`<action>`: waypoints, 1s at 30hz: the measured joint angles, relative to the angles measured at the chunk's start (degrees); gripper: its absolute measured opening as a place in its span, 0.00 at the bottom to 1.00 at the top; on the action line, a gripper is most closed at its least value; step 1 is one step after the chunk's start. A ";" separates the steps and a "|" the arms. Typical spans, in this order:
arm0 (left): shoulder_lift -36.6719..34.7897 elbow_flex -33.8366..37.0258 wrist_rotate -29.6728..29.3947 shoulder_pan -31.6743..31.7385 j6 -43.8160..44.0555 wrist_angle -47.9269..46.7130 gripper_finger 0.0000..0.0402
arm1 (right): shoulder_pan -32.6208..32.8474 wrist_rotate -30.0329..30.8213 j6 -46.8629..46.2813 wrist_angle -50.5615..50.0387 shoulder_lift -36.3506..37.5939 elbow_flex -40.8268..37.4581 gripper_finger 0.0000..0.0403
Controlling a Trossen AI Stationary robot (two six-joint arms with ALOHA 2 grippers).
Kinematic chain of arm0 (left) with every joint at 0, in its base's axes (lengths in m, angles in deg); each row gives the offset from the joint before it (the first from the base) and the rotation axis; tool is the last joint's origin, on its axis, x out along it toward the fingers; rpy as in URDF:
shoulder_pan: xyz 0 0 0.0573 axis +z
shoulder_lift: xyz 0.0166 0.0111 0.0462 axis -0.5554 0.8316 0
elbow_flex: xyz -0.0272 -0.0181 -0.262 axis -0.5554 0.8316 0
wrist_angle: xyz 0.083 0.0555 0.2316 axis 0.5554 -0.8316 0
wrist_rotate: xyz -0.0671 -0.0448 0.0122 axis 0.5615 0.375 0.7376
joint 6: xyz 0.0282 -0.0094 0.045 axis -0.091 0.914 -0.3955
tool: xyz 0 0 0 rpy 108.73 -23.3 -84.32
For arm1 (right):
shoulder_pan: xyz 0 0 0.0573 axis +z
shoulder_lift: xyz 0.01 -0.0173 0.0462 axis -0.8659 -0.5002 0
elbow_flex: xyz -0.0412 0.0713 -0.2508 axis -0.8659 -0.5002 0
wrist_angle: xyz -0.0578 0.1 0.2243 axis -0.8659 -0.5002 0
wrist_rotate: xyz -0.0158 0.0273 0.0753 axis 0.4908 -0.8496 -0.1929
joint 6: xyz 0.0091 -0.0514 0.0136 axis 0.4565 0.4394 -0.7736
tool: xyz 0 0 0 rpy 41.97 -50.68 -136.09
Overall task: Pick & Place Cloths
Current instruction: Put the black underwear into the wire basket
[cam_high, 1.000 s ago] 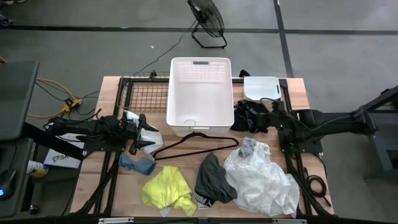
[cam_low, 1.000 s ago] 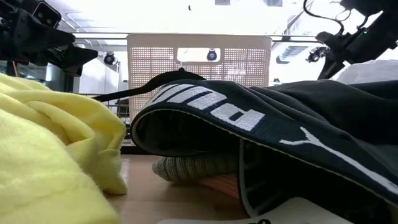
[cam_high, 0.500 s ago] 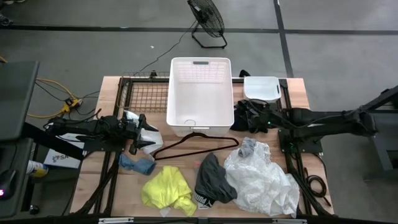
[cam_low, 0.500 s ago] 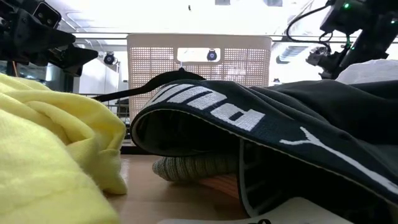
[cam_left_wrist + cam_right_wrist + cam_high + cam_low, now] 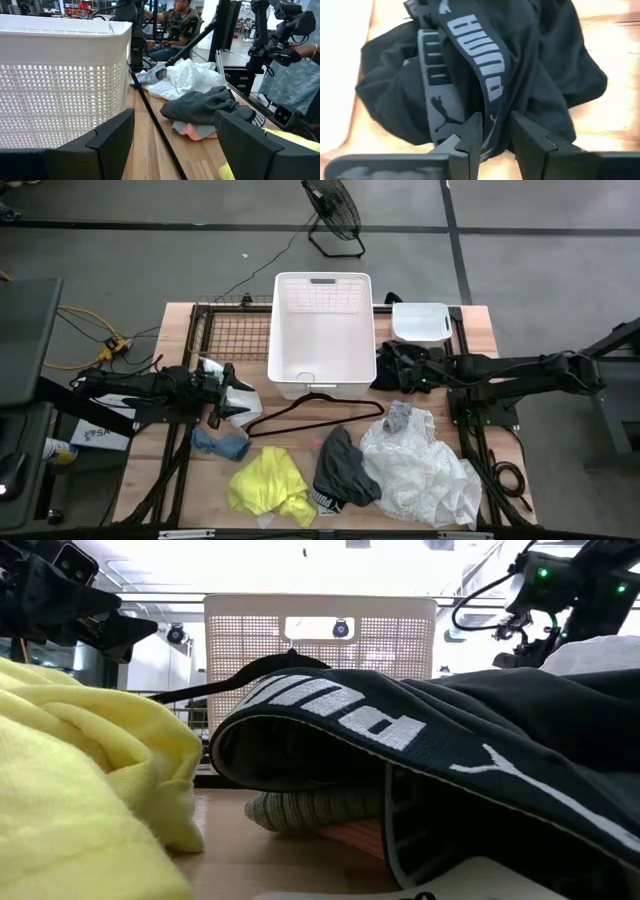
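Our right tool [image 5: 492,131] sits over the black cloth [image 5: 480,70] beside the basket [image 5: 322,330], fingers nearly closed, gripping nothing; our left tool [image 5: 172,137] waits wide open.

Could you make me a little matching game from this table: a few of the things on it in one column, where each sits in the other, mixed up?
Things:
1. yellow cloth
2. black cloth
3. large white cloth
4. small blue cloth

Places:
A. under the right hand, right of the white basket
B. front right of the table
C. front edge, left of the dark grey cloth
D. near the left hand

Pairs: 1-C, 2-A, 3-B, 4-D
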 joint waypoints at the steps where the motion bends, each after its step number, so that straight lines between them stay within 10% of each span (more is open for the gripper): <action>1: 0.01 0.00 0.00 -0.01 -0.01 0.00 0.68 | 0.00 0.00 0.02 -0.19 0.02 0.00 0.23; 30: 0.01 0.00 0.09 -0.01 0.01 0.00 0.68 | -0.02 1.96 -0.47 3.06 -13.17 0.03 0.23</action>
